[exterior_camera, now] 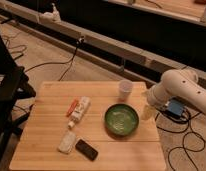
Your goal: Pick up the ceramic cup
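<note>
The ceramic cup (125, 89) is small, plain white and tapered. It stands upright near the far right edge of the wooden table (46, 145). The wide green bowl (121, 120) sits just in front of it. My white arm (181, 90) comes in from the right. The gripper (148, 111) hangs at the table's right edge, right of the bowl and to the front right of the cup, apart from it.
A white tube (80, 110) and an orange pen-like item (72, 106) lie left of the bowl. A pale packet (67, 142) and a dark phone (86, 149) lie near the front. Cables (188, 142) run over the floor at right. A dark chair (8, 90) stands left.
</note>
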Tool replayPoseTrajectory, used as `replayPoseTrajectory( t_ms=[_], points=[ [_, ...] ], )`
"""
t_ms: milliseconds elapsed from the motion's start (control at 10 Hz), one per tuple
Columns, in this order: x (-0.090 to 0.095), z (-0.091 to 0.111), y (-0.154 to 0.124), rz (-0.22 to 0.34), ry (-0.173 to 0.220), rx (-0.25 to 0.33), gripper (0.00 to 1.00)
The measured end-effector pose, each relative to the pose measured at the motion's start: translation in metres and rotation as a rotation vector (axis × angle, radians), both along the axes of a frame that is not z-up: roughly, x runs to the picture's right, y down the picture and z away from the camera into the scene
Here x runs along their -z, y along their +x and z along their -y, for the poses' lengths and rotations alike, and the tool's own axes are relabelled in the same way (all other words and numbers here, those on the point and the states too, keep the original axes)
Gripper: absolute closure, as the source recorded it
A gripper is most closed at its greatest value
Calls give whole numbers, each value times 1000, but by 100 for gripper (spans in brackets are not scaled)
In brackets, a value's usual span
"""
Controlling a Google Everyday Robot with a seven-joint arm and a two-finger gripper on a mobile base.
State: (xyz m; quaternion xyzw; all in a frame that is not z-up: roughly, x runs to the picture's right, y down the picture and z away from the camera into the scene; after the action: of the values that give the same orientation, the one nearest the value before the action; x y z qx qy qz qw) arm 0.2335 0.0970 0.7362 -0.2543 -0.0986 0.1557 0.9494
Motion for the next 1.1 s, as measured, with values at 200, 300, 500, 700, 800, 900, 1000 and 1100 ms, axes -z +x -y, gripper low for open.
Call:
replayPoseTrajectory(
  t_ms=[200,300,500,700,800,900,1000,1100],
  points=[
    [0,0,0,0,0,0,20],
    [1,0,2,-4,1,2,20],
    [3,2,12,-12,2,19,20],
    [-6,12,15,20,22,76,20],
    [-13,19,12,30,33,95,20],
    [-28,32,6,37,48,111,20],
    [-38,40,2,37,59,118,20],
    [-50,51,-5,40,73,129,20]
  ],
)
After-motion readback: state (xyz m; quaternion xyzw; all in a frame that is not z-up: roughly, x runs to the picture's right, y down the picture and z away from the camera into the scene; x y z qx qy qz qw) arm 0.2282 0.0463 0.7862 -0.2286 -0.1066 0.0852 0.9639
